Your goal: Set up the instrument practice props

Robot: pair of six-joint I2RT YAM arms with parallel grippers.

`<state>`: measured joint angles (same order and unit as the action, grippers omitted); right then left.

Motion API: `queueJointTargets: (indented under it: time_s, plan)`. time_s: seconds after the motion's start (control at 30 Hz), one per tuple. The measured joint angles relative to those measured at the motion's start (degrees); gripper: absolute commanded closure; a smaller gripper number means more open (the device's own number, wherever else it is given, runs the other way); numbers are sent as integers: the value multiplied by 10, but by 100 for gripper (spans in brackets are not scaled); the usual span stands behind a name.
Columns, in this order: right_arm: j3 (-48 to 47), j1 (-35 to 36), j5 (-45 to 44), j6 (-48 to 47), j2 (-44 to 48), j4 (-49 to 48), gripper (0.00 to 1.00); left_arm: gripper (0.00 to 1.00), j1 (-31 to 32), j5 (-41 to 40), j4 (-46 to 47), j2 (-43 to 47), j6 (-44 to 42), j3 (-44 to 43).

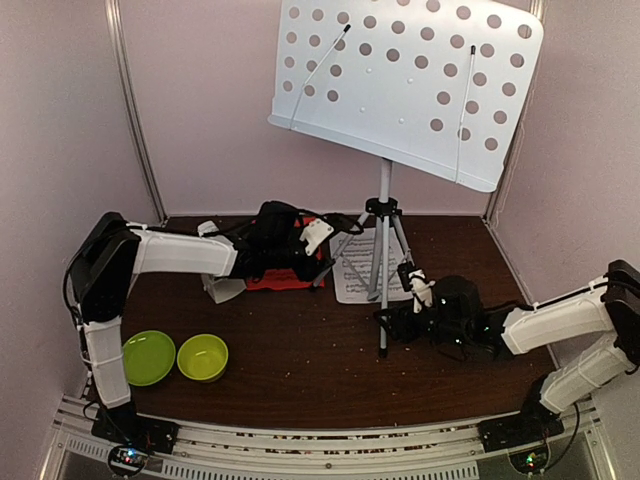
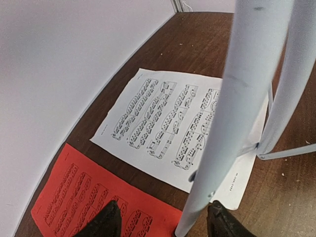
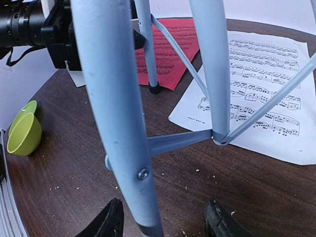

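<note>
The grey-white music stand stands at the table's back, its perforated desk [image 1: 400, 80] high on the tripod [image 1: 384, 250]. My left gripper [image 1: 318, 262] is open, well above the red music sheet [image 2: 74, 192], with the tripod's left leg [image 2: 232, 123] between its fingers. The white music sheet [image 2: 158, 118] lies flat under the tripod. My right gripper [image 1: 388, 322] is open with the front leg [image 3: 113, 98] between its fingers, a hand's width above the table. A whitish object [image 1: 222, 288], perhaps the metronome, is partly hidden under my left arm.
Two lime-green bowls [image 1: 148, 357] [image 1: 203, 357] sit at the front left; they also show in the right wrist view [image 3: 22, 133]. Pale walls close in the back and both sides. Crumbs dot the dark wooden table [image 1: 300, 370].
</note>
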<state>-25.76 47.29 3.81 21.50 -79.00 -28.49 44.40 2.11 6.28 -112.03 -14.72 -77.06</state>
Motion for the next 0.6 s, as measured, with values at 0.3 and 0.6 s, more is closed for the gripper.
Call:
queueJointTargets:
  time_s: [0.3,0.6]
  plan:
    - [0,0,9,14,-44,-50,69,46,1,0,16,-67,-13,-62]
    - [0,6,17,-3,-45,-60,100,81,8,3,14,-80,-2,-82]
